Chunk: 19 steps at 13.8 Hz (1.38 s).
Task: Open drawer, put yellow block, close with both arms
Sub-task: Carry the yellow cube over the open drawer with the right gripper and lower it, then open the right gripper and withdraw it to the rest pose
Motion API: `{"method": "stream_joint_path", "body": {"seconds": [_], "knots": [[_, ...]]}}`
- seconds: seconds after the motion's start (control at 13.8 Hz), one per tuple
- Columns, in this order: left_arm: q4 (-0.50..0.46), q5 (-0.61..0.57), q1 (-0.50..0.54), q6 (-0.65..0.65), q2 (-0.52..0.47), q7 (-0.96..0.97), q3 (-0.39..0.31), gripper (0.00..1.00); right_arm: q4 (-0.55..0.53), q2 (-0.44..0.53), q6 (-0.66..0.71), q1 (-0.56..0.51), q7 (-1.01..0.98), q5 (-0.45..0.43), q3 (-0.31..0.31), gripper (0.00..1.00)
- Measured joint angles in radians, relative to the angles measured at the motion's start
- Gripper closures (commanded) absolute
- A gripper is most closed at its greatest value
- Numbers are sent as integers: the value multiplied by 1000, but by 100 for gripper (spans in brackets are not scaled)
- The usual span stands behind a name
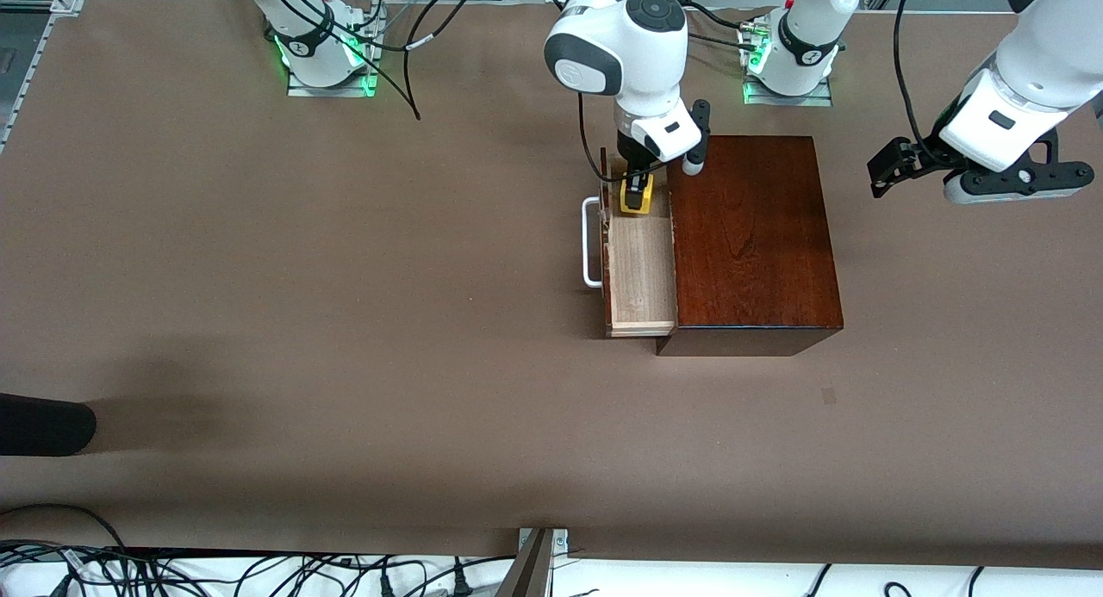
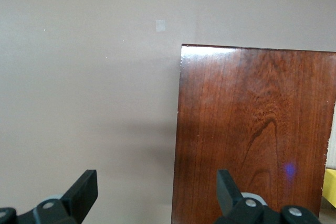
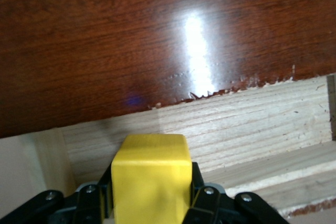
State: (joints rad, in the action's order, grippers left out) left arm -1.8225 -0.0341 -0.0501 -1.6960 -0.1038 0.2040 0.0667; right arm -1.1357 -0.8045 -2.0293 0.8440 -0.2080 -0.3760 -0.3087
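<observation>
A broad brown worktop (image 1: pixel 345 321) carries the scene, matte and even in colour. On it stands a glossy mahogany-coloured box (image 1: pixel 754 235), toward the left arm's end of the worktop, with its drawer (image 1: pixel 639 274) pulled out toward the right arm's end, showing a pale wood tray and a white handle (image 1: pixel 590 242). A small pale square mark (image 1: pixel 828 396) lies on the worktop nearer the front camera than the box.

Brown matte table (image 1: pixel 345 338); white floor strip with black cables (image 1: pixel 258 575) below.
</observation>
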Motion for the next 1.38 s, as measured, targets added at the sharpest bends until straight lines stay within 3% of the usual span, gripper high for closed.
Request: {"method": "stream_joint_path", "body": {"seconds": [0.58,1.01,1.09,1.16,1.38], "knots": [[18,0,-10,0,15,0,-4,0,14,-26,0,-1,-94,0,23,100],[172,0,-16,41,132,0,-4,0,14,-39,-18,-2,-114,0,36,100],[181,0,-16,48,140,0,-4,0,14,-45,-28,-3,-115,0,40,82],[185,0,-17,51,143,0,-4,0,15,-49,-35,-3,-116,0,42,1],[189,0,-17,60,143,0,-4,0,16,-52,-38,-2,-116,0,49,0]]}}
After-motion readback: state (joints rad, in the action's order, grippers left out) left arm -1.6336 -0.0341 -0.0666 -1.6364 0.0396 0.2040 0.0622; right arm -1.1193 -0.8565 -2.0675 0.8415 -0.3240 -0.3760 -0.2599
